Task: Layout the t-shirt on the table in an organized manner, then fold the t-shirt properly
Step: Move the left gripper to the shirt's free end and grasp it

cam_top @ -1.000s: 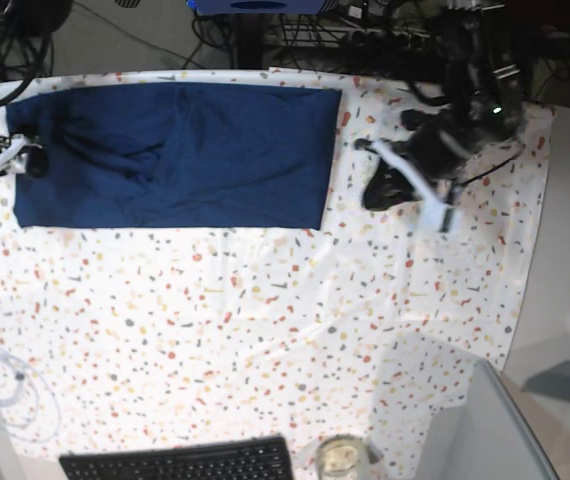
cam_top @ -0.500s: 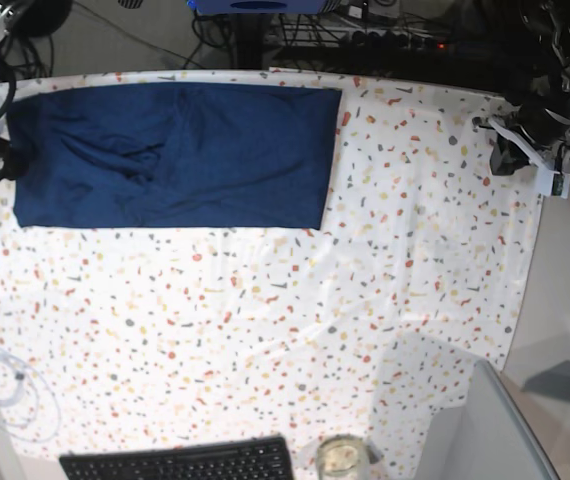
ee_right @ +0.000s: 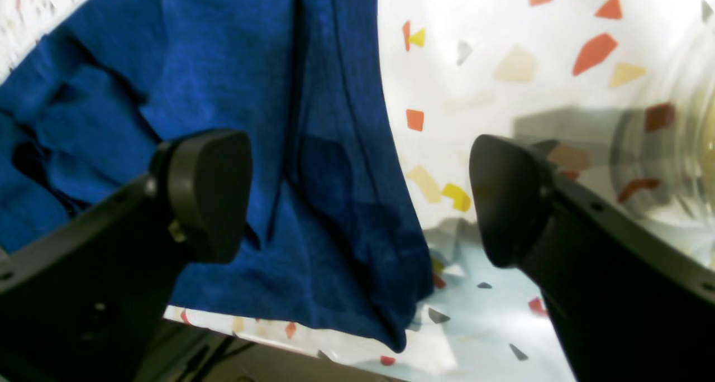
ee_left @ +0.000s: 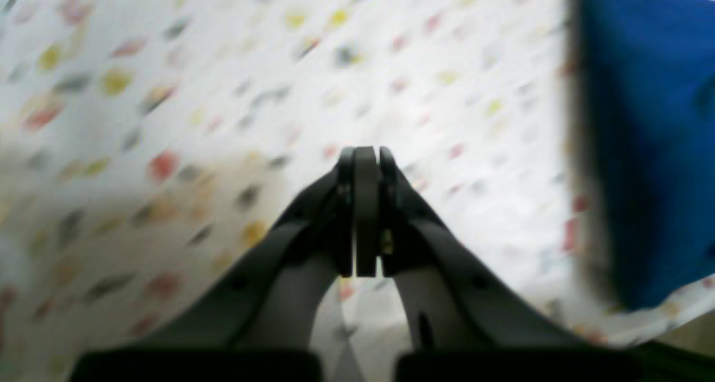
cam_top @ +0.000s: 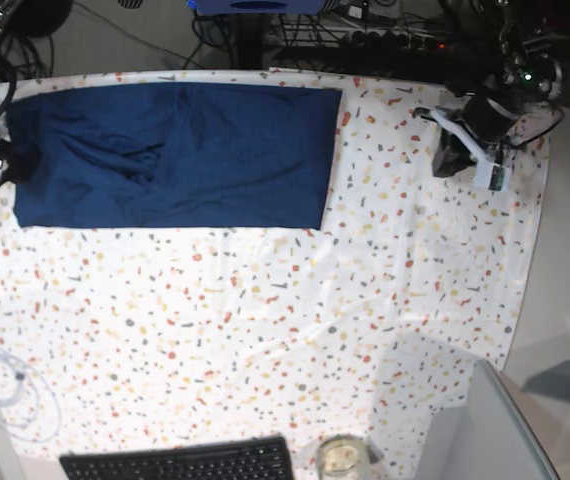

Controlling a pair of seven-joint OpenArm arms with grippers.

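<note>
The dark navy t-shirt [cam_top: 175, 155] lies as a flat rectangle at the back left of the speckled table [cam_top: 265, 320]. My right gripper [cam_top: 0, 162] is at the shirt's left edge. In the right wrist view the right gripper [ee_right: 357, 197] is open, its fingers [ee_right: 206, 192] set either side of the t-shirt's [ee_right: 234, 63] edge without touching it. My left gripper [cam_top: 453, 155] hovers over the table's back right, well clear of the shirt. The left wrist view shows the left gripper [ee_left: 360, 164] shut on nothing above the table [ee_left: 223, 63], with the t-shirt [ee_left: 642, 147] off to the right.
A black keyboard [cam_top: 180, 462] and a glass jar [cam_top: 342, 458] sit at the front edge. A white cable coil [cam_top: 0, 385] lies front left. A grey panel [cam_top: 485, 430] stands front right. Cables and equipment [cam_top: 365, 35] crowd the space behind the table.
The left arm swung out to the table's right edge, then came back a little leftward. The right gripper's jaws opened wider at the shirt's left edge. The t-shirt has not moved.
</note>
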